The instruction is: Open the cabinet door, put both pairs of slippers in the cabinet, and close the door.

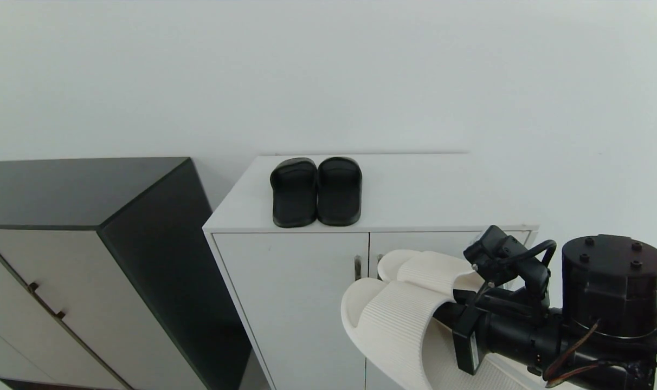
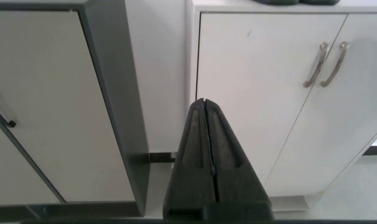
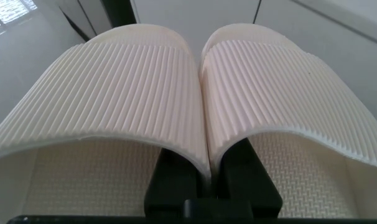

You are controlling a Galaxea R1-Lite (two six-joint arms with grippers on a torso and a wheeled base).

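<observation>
Right gripper (image 3: 208, 182) clamped on the white slippers (image 1: 404, 311), held just before the cabinet (image 1: 290, 292), doors shut. Black slippers (image 1: 316, 191) sit on the cabinet top. Left gripper (image 2: 208, 146) pressed together, empty.

The white cabinet (image 1: 415, 189) has both doors (image 2: 257, 93) shut. A pair of black slippers (image 1: 316, 191) sits side by side on its top. The ribbed white slippers (image 1: 404, 314), pressed together, hang in the right gripper (image 3: 210, 171) before the doors.
</observation>
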